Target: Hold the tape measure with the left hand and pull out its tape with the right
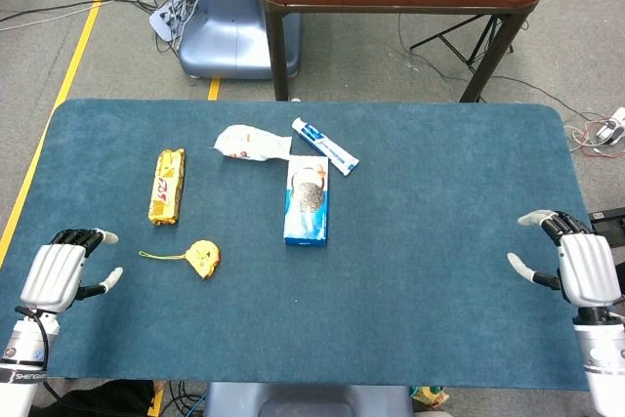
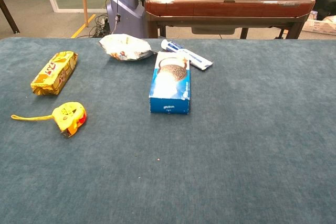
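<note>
Tape measure (image 1: pixel 203 258) sits untouched on the blue table (image 1: pixel 439 271), strap trailing left. Left hand (image 1: pixel 61 275) and right hand (image 1: pixel 581 266) both hover above the near corners, fingers apart, holding nothing.

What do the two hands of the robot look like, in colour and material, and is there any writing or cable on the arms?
Both hands, the left hand and the right hand, have a white ribbed back, black fingers and pale grey fingertips. Each sits on a white wrist with a black ring. The left wrist carries black lettering, too small to read with certainty, and a thin black cable runs beside it. The chest view shows neither hand.
</note>
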